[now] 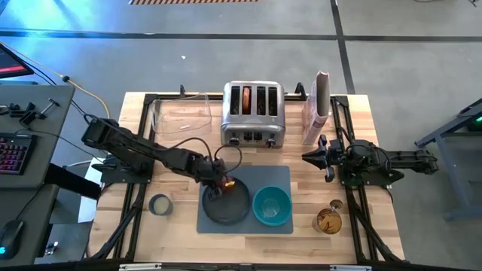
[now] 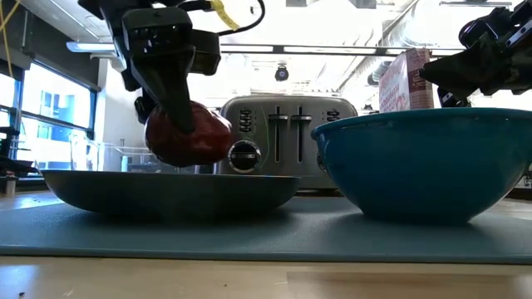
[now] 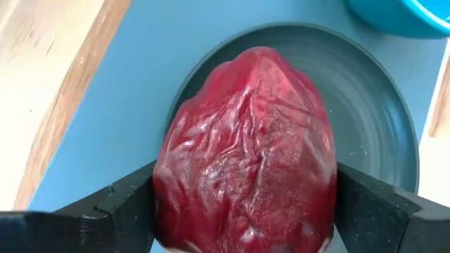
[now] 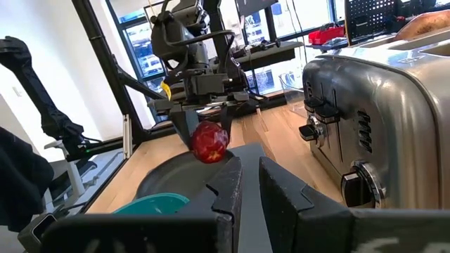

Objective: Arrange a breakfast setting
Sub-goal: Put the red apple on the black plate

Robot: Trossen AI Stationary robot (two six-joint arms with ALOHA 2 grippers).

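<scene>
My left gripper [image 1: 221,183] is shut on the dark-red food lump [image 3: 246,140] just above the dark grey round plate [image 1: 226,205]. The plate lies on the left half of the grey mat [image 1: 280,177]. The teal bowl [image 1: 272,205] stands on the mat, right of the plate. In the low view the lump [image 2: 189,134] hangs over the plate [image 2: 166,189]. My right gripper [image 1: 307,156] waits right of the toaster, above the table, with a narrow gap between its fingers [image 4: 249,176] and nothing in it. The spoon does not show. My left gripper pinches the lump between its two fingers [image 3: 130,204], one on each of its two sides [image 3: 167,190]. The fingers come from above, pointing down. The lump hangs below them over the plate, and I cannot tell whether its underside touches the plate.
The chrome toaster [image 1: 252,113] stands behind the mat with a tan piece [image 1: 246,98] in its second slot from the left. The tall cereal bag [image 1: 316,109] stands to its right and a clear container [image 1: 181,113] to its left. A small grey round thing [image 1: 160,204] lies left of the mat and a brownish one [image 1: 329,220] right of it.
</scene>
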